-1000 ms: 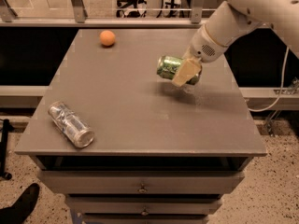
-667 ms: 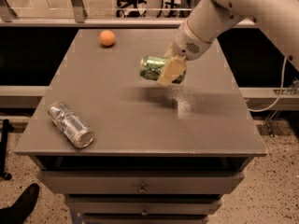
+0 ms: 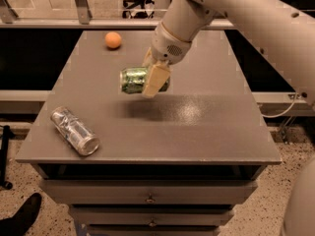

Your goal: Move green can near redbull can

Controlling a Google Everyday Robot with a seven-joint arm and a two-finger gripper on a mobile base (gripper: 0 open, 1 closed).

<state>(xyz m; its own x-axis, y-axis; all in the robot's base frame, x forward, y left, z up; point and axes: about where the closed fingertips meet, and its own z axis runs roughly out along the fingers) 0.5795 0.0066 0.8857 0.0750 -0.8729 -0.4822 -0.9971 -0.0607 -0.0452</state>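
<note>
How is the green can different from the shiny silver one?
Colour: the green can is mottled green; the redbull can is shiny silver-grey.
Place: the gripper holds the green can above the table; the redbull can lies on it, front left.
Length: the redbull can looks longer than the green can.
Both are drink cans on their sides.
</note>
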